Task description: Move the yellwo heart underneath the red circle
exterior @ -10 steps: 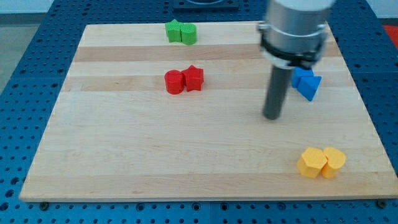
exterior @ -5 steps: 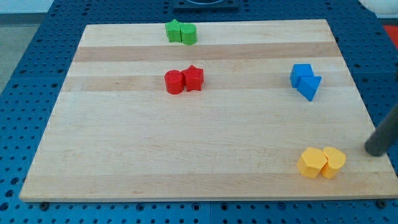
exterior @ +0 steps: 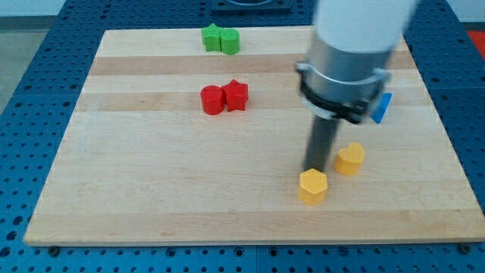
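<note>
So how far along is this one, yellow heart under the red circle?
Partway. Done: both yellow blocks sit apart, mid-board right. In hand: my tip stands between the yellow heart and the yellow hexagon. Left: the heart is well to the right of the red circle and must go beneath it.

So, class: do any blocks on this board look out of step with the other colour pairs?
Yes. The green pair and red pair sit touching, but the two yellow blocks lie apart, with my tip between them.
</note>
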You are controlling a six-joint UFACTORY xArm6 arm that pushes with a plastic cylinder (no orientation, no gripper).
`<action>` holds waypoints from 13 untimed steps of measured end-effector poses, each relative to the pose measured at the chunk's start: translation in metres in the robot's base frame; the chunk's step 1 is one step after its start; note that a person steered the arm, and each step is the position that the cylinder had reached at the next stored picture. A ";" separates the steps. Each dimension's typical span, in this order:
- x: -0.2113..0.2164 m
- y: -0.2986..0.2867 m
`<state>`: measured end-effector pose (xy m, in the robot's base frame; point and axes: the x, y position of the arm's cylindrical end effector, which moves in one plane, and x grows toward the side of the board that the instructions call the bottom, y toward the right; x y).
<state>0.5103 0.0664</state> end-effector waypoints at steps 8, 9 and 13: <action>0.008 0.125; -0.039 0.080; 0.018 0.148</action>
<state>0.5279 0.2146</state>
